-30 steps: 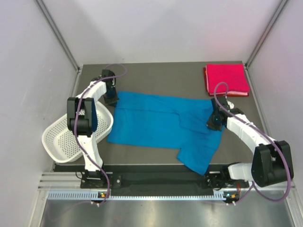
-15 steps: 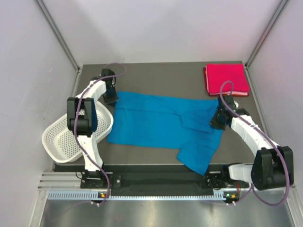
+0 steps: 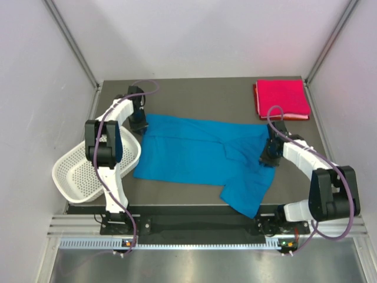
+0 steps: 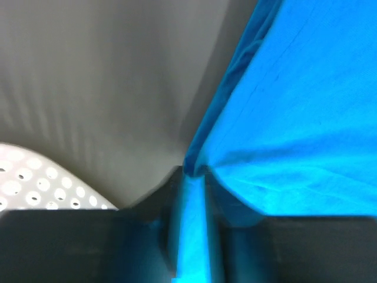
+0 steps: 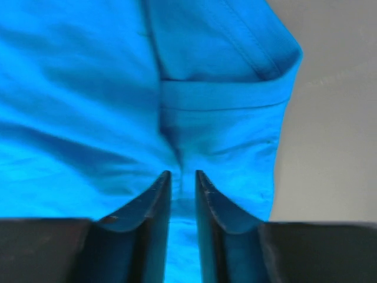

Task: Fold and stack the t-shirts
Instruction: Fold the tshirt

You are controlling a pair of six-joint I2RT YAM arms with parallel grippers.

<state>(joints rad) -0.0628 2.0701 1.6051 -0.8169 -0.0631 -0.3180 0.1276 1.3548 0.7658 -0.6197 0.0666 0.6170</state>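
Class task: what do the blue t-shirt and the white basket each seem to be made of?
The blue t-shirt: apparently soft, matte knit cloth; it creases and shows stitched hems. The white basket: probably rigid moulded plastic, since its smooth wall carries regular punched holes.

A fixed camera high behind the arms looks down over the whole surface (image 3: 206, 97). Each wrist camera peers past its own tool at very close range, all three views sharing the blue t-shirt (image 3: 194, 154) (image 4: 306, 118) (image 5: 88, 88).
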